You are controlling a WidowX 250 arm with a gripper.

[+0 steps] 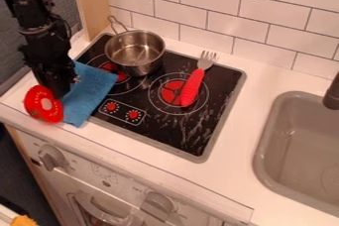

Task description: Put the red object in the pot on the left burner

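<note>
Round red object [44, 104] at the gripper [59, 93], left side of the frame.
The red object is tilted with its pale-centred face showing, overlapping the gripper's lower end beside the blue cloth [89, 93]; whether the gripper is open or closed on it, I cannot tell. The metal pot [136, 54] stands upper left of centre on the black cooktop [172, 138], partly over the left burner [114, 71]. Near the frame's centre, a red-handled fork [193, 87] lies across the right burner [171, 91], tines toward the top.

The folded cloth [92, 91] is blue, the fork's handle [191, 90] red, the cooktop [215, 98] black with circles.
</note>
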